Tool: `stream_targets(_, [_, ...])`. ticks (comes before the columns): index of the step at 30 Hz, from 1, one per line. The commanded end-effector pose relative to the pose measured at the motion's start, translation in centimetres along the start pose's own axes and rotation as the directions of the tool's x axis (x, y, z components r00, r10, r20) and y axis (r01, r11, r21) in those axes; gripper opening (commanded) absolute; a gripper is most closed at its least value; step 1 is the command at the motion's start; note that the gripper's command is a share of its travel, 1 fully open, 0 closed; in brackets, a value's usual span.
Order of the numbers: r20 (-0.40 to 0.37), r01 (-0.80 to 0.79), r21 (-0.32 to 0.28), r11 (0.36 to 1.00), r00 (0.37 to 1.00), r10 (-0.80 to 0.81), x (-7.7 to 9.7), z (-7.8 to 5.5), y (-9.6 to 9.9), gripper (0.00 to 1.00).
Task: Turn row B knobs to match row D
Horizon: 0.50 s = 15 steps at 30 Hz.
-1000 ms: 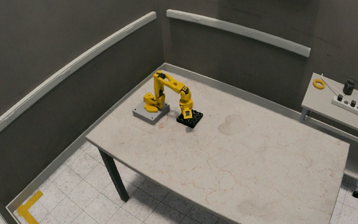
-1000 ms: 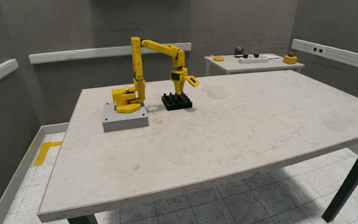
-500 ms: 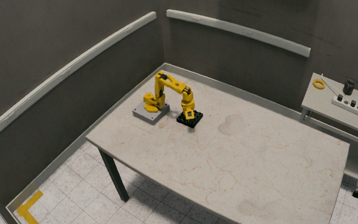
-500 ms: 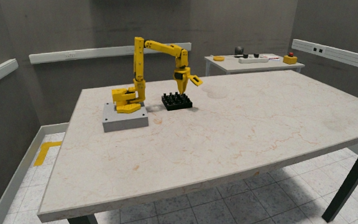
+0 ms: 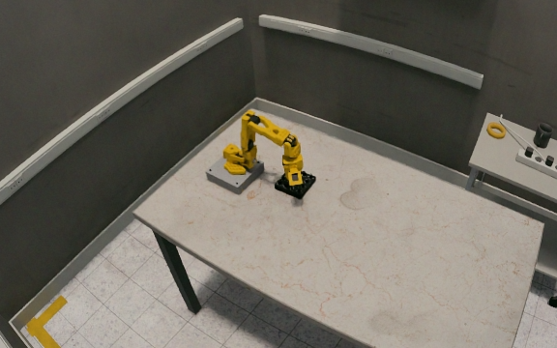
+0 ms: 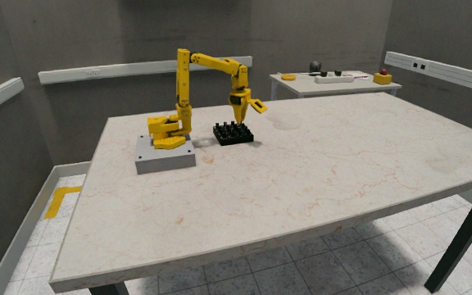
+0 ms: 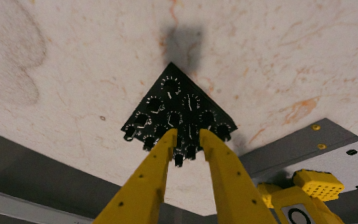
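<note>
The top view looked down steeply from high in a room corner, far off, taking in the whole table (image 5: 356, 251). The exterior view stood well above table height, facing the far wall. The wrist view looked down along the tool (image 7: 187, 137), close; all three shared the knob box (image 6: 233, 133).

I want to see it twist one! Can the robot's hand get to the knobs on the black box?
Probably yes. The hand hangs right over the knob box, fingers nearly shut and holding nothing, with a near-edge knob showing between them. Nothing blocks the way.
</note>
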State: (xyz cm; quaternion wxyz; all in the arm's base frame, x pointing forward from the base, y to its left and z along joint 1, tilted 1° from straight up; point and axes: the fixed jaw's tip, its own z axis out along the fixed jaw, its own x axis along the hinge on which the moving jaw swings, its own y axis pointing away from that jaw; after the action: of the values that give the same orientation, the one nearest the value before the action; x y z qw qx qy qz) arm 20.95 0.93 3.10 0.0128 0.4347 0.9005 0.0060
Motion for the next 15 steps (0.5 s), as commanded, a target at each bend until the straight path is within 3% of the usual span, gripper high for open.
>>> stream_targets(1, [-0.011, -0.021, 0.014, 1.000, 1.000, 0.021, -0.08, 0.13, -0.23, 0.10])
stream_targets(15, [-0.011, -0.021, 0.014, 1.000, 1.000, 0.021, -0.08, 0.79, -0.23, 0.10])
